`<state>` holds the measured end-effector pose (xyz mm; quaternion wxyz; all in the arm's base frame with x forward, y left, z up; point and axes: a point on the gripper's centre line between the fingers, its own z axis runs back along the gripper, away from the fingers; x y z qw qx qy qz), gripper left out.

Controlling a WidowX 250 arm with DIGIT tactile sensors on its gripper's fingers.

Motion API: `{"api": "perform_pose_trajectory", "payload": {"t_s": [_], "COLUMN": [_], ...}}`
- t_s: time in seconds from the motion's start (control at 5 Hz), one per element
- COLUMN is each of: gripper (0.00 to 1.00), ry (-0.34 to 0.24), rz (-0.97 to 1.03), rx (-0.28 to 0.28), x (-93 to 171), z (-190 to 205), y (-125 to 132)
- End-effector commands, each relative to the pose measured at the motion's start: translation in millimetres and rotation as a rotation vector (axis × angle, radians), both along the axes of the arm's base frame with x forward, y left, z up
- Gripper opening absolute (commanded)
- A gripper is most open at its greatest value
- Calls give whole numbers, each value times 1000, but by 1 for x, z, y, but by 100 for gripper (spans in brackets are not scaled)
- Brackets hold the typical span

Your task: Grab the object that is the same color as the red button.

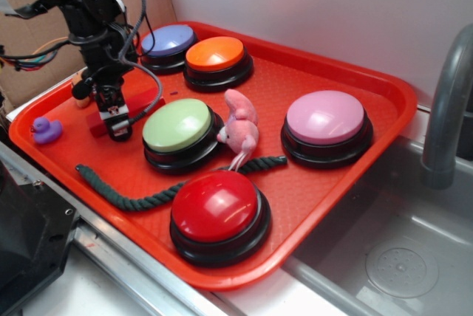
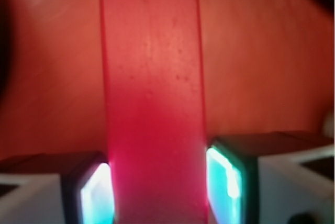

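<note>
The red tray (image 1: 384,102) carries five domed buttons, a green rope (image 1: 126,196), a pink plush (image 1: 240,128), a purple duck (image 1: 46,131) and a red block (image 1: 100,120).

block (image 2: 154,109): plain red
tray (image 1: 347,80): orange-red
buttons: red (image 1: 215,207), pink (image 1: 325,117), green (image 1: 177,125), orange (image 1: 215,54), lavender-blue (image 1: 168,39) domes, black bases
rope (image 1: 126,196): dark green
plush (image 1: 240,128): pink
duck (image 1: 46,131): purple
gripper (image 2: 162,185) pads (image 2: 97,195): glowing cyan

Black arm (image 1: 89,6) w/ loose black cables, black hand (image 1: 118,120), glowing cyan finger pads (image 2: 225,174).

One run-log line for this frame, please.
tool: straddling red block | grip: pads at both sides, closure unclear | block: on red tray | red button: untouched
</note>
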<state>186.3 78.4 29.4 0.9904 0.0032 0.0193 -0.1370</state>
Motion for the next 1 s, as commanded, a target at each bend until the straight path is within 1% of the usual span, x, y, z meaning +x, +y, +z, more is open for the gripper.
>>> {"api": "perform_pose_trajectory", "payload": {"t_s": [0.0,0.2,0.4,0.6,0.8], "gripper": [0,0,0,0,0], "ry": [-78,-88,-107,-86,-62], "rz": [184,247,304,409,465], "rx": [53,23,-24,56,59], "x": [15,16,18,22,20], "z": [87,126,149,150,143], "y": [-25,-61,-88,-101,-91]}}
